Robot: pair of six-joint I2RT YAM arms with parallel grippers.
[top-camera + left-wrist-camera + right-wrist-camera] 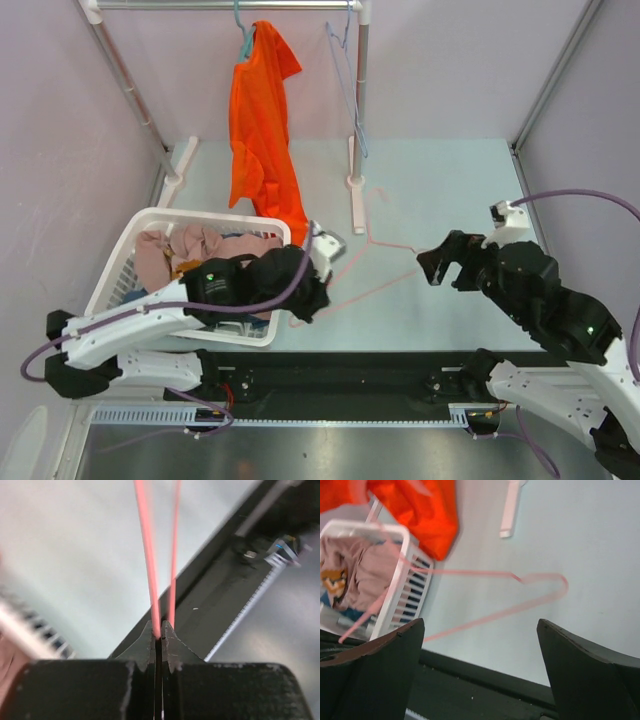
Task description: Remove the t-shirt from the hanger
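An orange t-shirt (pixel 262 130) hangs on a teal hanger (pixel 243 38) from the rack rail at the back, and its lower hem shows in the right wrist view (pixel 420 510). A bare pink wire hanger (pixel 369 236) is held up over the table. My left gripper (pixel 312 305) is shut on the pink hanger's left corner, the wire (pixel 148 555) pinched between the tips (pixel 160 632). My right gripper (pixel 435 265) stands open by the pink hanger's right corner, touching nothing. The pink wire (pixel 485 572) lies beyond its gap (pixel 480 622).
A white laundry basket (pixel 125 262) holding pinkish clothes (pixel 190 250) stands at the left, next to my left arm. The rack's right post (pixel 362 100) carries a thin blue wire hanger (pixel 350 90). Walls close in both sides.
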